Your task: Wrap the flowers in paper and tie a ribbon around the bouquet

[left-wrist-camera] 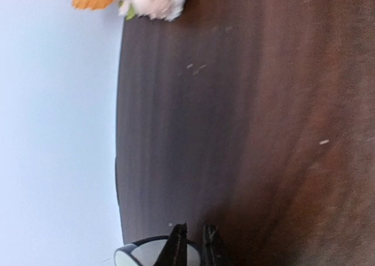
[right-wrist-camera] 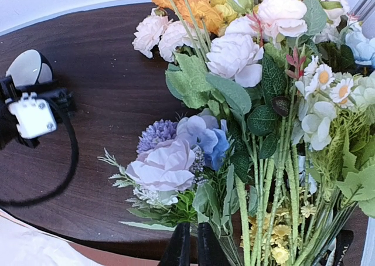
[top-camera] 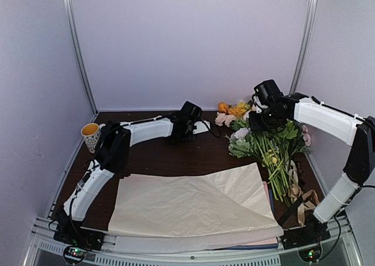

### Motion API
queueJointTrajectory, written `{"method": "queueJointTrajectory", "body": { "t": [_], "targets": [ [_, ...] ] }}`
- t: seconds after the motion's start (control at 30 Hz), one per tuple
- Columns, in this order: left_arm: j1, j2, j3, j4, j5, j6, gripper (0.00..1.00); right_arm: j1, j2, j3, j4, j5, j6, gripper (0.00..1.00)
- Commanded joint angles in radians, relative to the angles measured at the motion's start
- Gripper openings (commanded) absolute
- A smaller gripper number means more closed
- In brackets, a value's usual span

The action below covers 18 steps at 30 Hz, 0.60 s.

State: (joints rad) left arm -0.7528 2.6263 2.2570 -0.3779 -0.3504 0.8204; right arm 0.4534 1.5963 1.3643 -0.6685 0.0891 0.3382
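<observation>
Top external view shows the paper (top-camera: 193, 204) spread flat across the near middle of the table (top-camera: 158, 157). The flowers (top-camera: 240, 136) lie at the far right, their pale heads on the left edge of a larger bunch (top-camera: 275, 152) with orange and yellow blooms. The stems run from the heads at the far side down toward the near right, so the long axis slants past the sheet's right edge. The right gripper (right-wrist-camera: 188, 244) sits at these flowers, fingers pressed together just under the lavender and blue heads; leaves hide whether a stem is pinched between them. The left gripper (left-wrist-camera: 193, 245) is well apart to the left at a white, dark-rimmed round thing, its fingers a narrow gap apart with nothing in them. The right arm is plainly the nearer one, and carrying the flowers onto the paper would mean a move near and left.
</observation>
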Motion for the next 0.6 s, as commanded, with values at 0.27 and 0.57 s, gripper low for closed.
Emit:
{"method": "queueJointTrajectory", "body": {
  "t": [0.27,0.57],
  "targets": [
    [0.224,-0.008,0.039,-0.080,-0.073,-0.061,0.14,-0.005,-0.155,0.019,-0.101,0.147,-0.097,0.07],
    [0.260,-0.002,0.074,-0.129,-0.174,-0.117,0.11,-0.009,-0.269,0.012,-0.145,0.223,-0.129,0.09]
  ]
}}
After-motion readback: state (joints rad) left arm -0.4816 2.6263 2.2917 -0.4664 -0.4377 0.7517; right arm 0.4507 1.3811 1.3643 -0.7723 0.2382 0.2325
